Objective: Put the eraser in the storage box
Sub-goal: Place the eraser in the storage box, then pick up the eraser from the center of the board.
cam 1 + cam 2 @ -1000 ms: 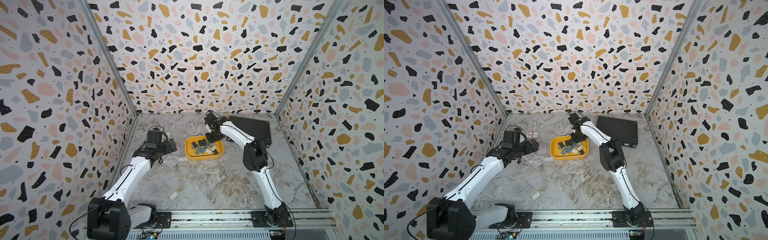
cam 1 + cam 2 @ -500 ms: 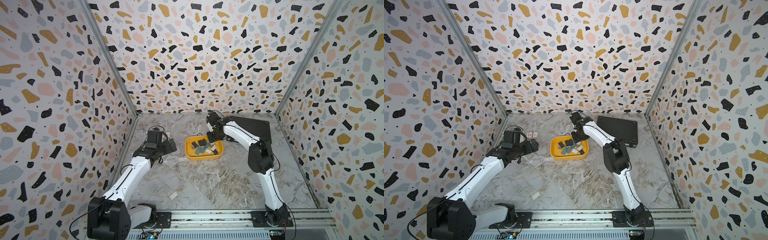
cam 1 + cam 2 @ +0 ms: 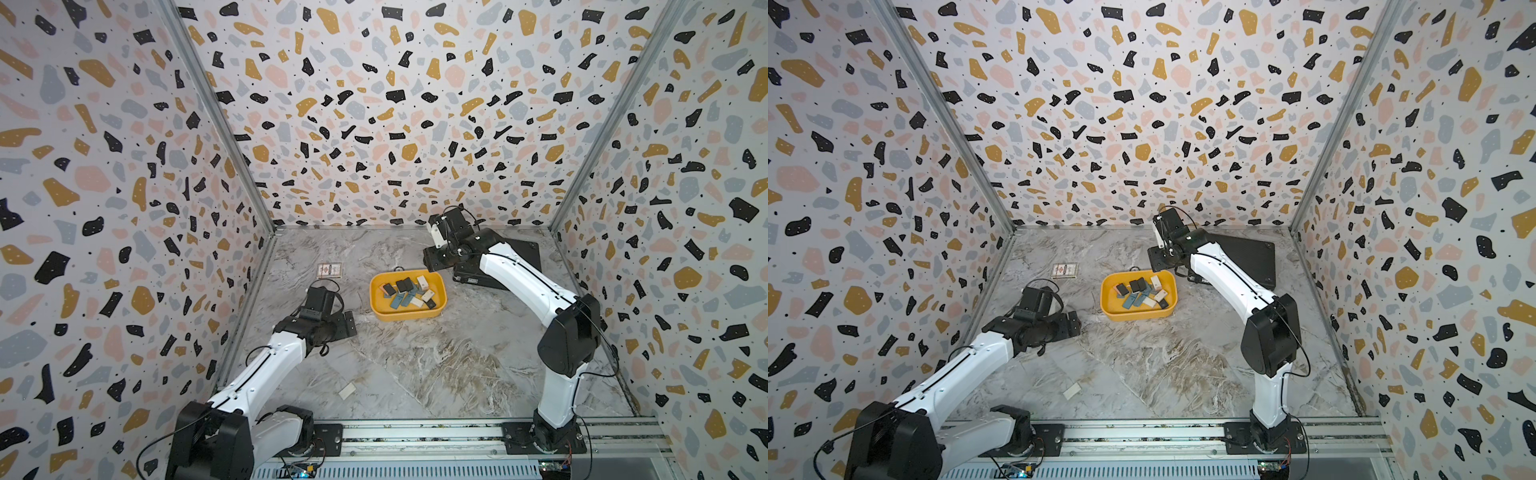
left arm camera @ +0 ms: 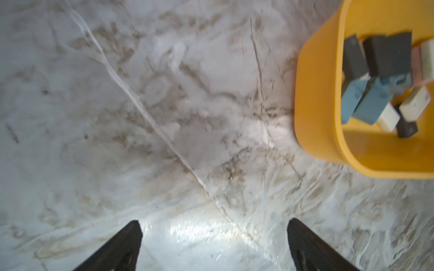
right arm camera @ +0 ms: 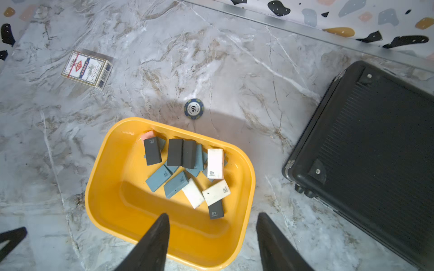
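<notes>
Right gripper (image 5: 212, 214): the jaws stand partly apart and grip nothing; the gap between them is empty. This gripper hangs above one end of the storage box (image 5: 112, 206), clear of its rim. In both top views it sits over the box corner nearest the back wall.

Below and just ahead of the fingertips, the erasers (image 5: 175, 152) lie loose inside the box. They are black, blue-grey and white, with one pink. Several overlap or lean on each other. None touches the gripper.

Beyond the box rim, farther from the fingertips, a poker chip (image 5: 193, 108) lies flat on the table (image 5: 234, 70), near the box but apart from it. Farther out again, a card pack (image 5: 87, 70) lies flat, well apart from both chip and box.

To one side of the gripper, a black case (image 5: 375, 152) lies flat and closed, near the box without touching it.

Left gripper (image 4: 213, 220): the jaws stand wide apart and grip nothing. It hovers low over bare table, with the yellow wall of the box near its fingertips on one side, apart from them.

Well behind this gripper, toward the arm bases, a small white block (image 3: 347, 390) lies alone on the table. Whether it is an eraser cannot be told.
</notes>
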{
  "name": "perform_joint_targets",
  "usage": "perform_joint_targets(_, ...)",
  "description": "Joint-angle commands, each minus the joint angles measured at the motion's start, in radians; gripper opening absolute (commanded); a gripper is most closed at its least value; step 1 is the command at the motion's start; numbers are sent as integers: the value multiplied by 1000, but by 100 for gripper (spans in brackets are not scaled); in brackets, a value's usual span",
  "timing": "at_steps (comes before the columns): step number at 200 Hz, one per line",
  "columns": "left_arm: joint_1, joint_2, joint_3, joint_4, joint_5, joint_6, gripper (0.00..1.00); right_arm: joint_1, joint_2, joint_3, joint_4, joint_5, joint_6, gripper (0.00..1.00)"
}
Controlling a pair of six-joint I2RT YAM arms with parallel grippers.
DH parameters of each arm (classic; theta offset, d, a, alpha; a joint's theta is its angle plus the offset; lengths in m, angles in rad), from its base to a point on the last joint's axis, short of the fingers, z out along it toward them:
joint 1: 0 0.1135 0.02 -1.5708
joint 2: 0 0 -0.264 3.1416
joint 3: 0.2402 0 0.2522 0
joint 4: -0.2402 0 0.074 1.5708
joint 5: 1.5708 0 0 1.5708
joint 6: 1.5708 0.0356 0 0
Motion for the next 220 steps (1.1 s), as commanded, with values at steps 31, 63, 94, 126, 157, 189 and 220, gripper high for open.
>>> perform_joint_targets(31,-224,-41,-82,-115,-119,-76,93,-4,-130,-199,47,-28,47,64)
perform_joint_targets(63,-390,-47,-133,-158,-169,-231,91,-4,-186,-300,74,-63,70,64)
perform_joint_targets(94,-511,-37,-162,-216,-212,-372,89,-3,-223,-366,88,-70,78,64)
perform_joint_targets(126,-560,-62,-195,-227,-198,-431,84,-1,-241,-398,90,-90,83,64)
perform_joint_targets(157,-590,-44,-185,-242,-207,-438,78,-1,-258,-418,93,-104,93,64)
perform_joint_targets(189,-612,13,-177,-243,-170,-431,60,-1,-276,-430,85,-111,97,64)
perform_joint_targets(220,-644,40,-187,-243,-137,-442,58,0,-283,-434,79,-118,101,64)
